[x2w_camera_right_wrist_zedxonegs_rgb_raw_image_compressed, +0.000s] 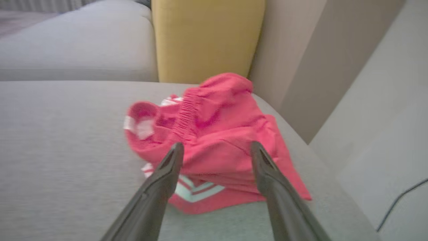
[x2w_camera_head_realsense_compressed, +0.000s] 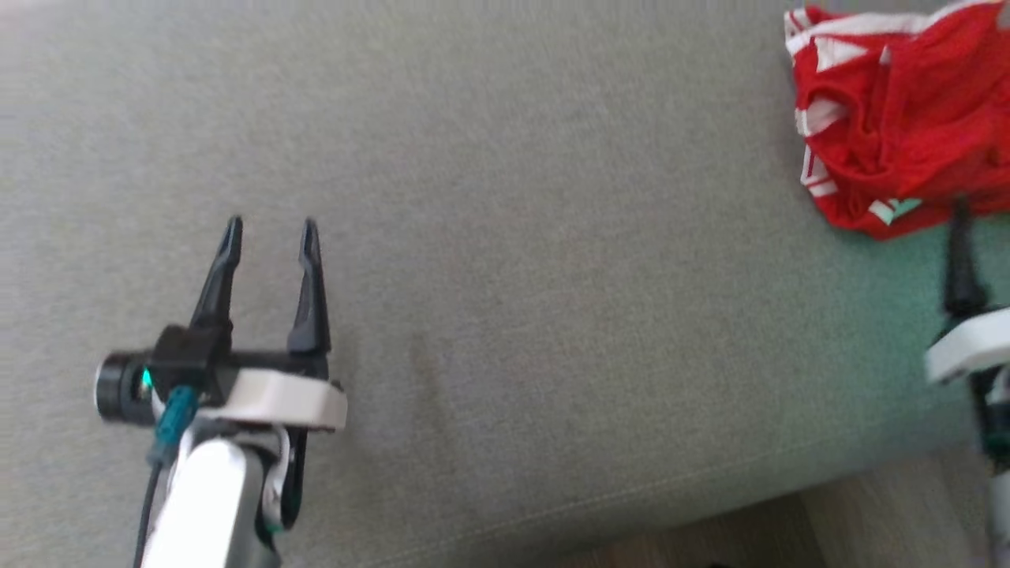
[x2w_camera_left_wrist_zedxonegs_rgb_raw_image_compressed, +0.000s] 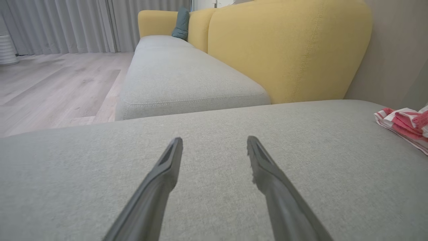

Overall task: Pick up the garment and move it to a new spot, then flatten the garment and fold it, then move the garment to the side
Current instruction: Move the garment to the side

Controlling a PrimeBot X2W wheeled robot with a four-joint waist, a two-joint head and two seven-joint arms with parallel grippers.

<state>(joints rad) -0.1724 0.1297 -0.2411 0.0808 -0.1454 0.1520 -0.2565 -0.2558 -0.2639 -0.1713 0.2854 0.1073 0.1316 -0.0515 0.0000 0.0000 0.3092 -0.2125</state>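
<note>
Right claw (x2w_camera_right_wrist_zedxonegs_rgb_raw_image_compressed: pixel 217 149) wide open, empty, just short of red shorts (x2w_camera_right_wrist_zedxonegs_rgb_raw_image_compressed: pixel 230 130); should pinch bunched waistband (x2w_camera_right_wrist_zedxonegs_rgb_raw_image_compressed: pixel 187 113) deep. Left claw (x2w_camera_head_realsense_compressed: pixel 270 230) open, empty.

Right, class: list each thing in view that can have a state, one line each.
Red fabric garment with white stripes: crumpled in a heap on the grey sofa cushion, unheld.
Left gripper: open, over bare cushion.
Right gripper: open, fingers aimed at the garment.

head view down onto grey cushion (x2w_camera_head_realsense_compressed: pixel 505 237); wrist views low along it, garment (x2w_camera_head_realsense_compressed: pixel 899 118) in all
</note>
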